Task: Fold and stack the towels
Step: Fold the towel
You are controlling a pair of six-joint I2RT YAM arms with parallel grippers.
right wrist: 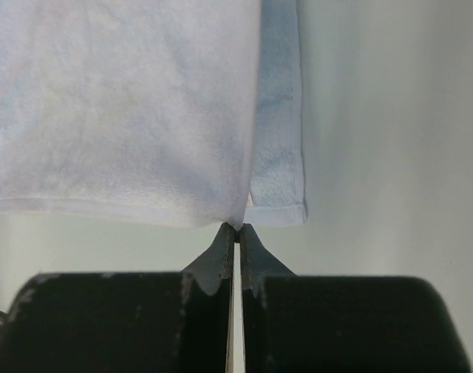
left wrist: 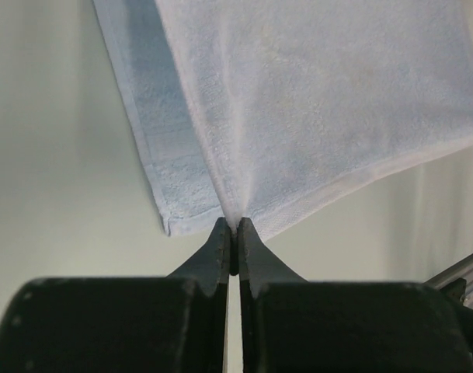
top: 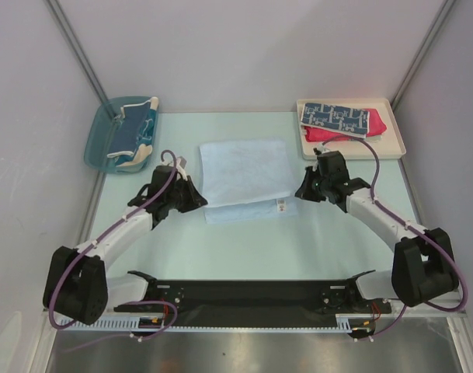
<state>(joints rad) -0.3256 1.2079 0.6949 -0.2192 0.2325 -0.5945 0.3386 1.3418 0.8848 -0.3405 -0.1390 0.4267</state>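
Two robot arms each pinch a near corner of one light-blue towel [top: 244,177], which lies folded on a pale green table [top: 314,249] in the middle of the overhead view.

The left gripper [top: 199,200] sits at this towel's near left corner. It is clenched on the corner of the upper layer. In the left wrist view the cloth is drawn to a point between the closed black fingertips [left wrist: 220,241].

The right gripper [top: 301,191] sits at the towel's near right corner, clamped on the upper layer in the same way. In the right wrist view the corner is nipped between its fingertips [right wrist: 250,242].

Beneath the held layer, a lower layer rests flat on the table and shows as a strip along the towel's near edge. A small white label [top: 282,206] sits on that strip toward the right.

Beyond the towel and to its left stands a translucent blue bin [top: 96,144] holding crumpled dark-blue and beige cloth [top: 130,134].

Beyond the towel and to its right lies a cream tray [top: 393,141]. On it, a folded navy patterned towel [top: 337,116] rests on top of a red towel [top: 372,128].
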